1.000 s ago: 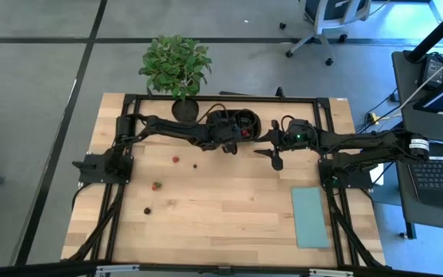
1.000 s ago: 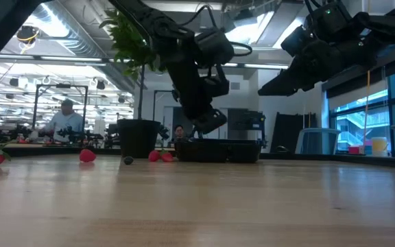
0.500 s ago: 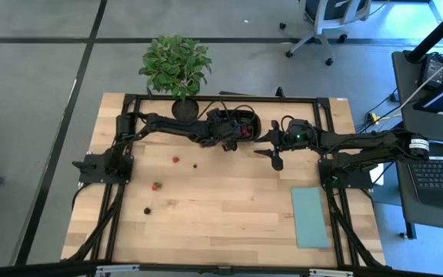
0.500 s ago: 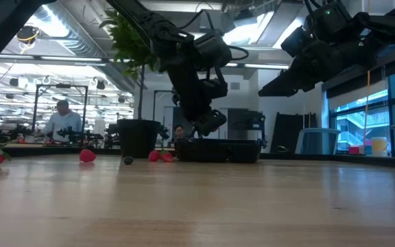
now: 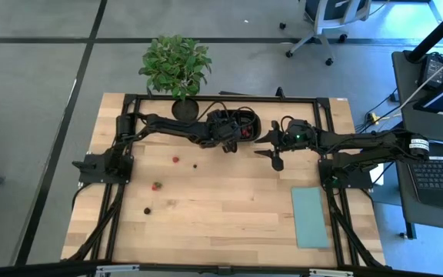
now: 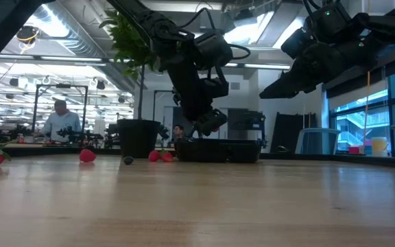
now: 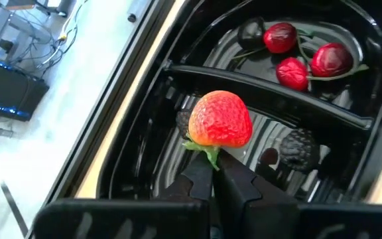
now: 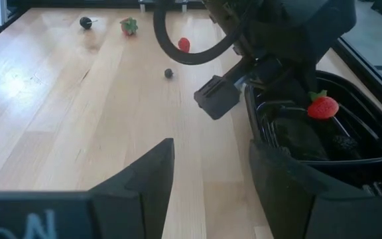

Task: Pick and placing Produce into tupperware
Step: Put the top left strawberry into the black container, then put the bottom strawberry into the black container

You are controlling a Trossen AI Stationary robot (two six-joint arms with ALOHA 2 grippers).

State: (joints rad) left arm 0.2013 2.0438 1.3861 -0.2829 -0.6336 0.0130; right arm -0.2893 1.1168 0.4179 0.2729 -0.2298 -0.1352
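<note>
— Left wrist view first: what is sitting in the tray [image 7: 350,126]?

— Two compartments are showing. The far one is holding three red cherries [image 7: 302,60] and a dark one. The near one is holding a blackberry [image 7: 298,145]. The left end effector [image 7: 215,174] is hanging over this near compartment, its fingers pinched shut on the green stem of a strawberry [image 7: 221,119], which is sitting clear above the tray floor.

— And the right end effector [image 5: 274,156]?

— It is hovering just beside the tray's right end, fingers spread apart and gripping nothing.

— Where is the tray lying on the counter [image 5: 229,208]?

— Near the back edge, just right of the plant pot [image 5: 184,108] and close to the black frame rail.

— Any produce lying loose?

— Yes, four small pieces [image 5: 175,160] are lying left of centre, well apart from the tray. A teal sheet [image 5: 310,217] is lying near the right edge. The front middle of the counter is staying bare wood.
</note>
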